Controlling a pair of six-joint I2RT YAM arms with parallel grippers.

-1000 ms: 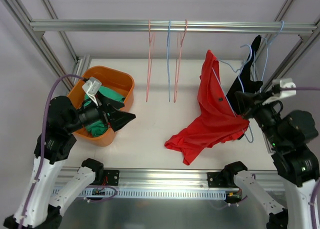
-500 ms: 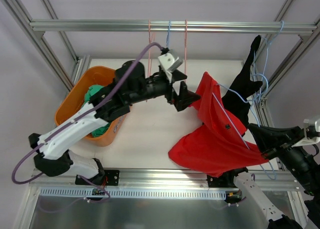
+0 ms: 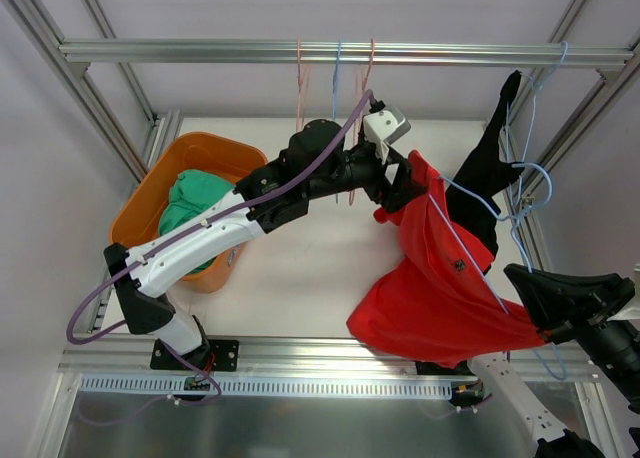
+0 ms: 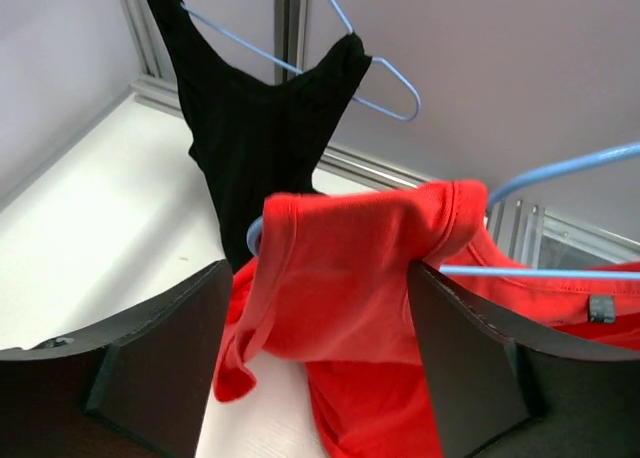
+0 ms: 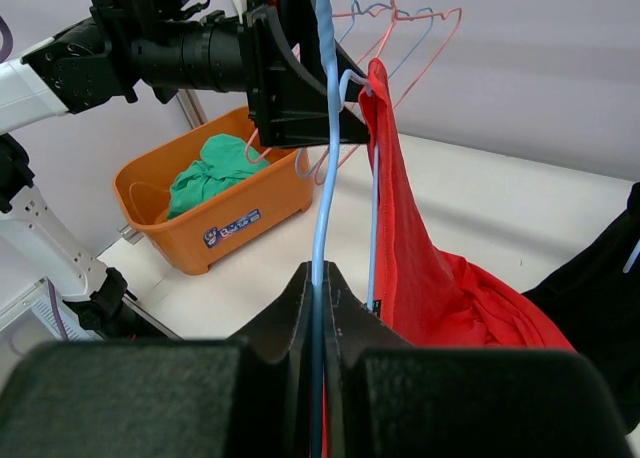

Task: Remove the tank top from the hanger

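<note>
Bench point(image 3: 290, 268): white. The garment's hem trails low over its near right part.
Red tank top point(image 3: 440, 288): draped on the blue hanger point(image 5: 322, 158) and held slanting above the bench between the two arms, with one shoulder strap bunched at the upper end.
Black tank top point(image 3: 490, 168): hangs on its own hanger just behind. A wide sweep could snag it.
Left hand point(image 4: 320, 278): fingers spread either side of the bunched strap, not pinching yet. If it closes on wire as well as cloth, the pull would drag the hanger along.
Right hand point(image 5: 318, 278): pressed together on the thin blue hanger wire. A hard tug on the cloth could twist or slide the wire in that grip.
Strap: looped over the hanger's end, so a pull along the wire may only tighten it.
</note>
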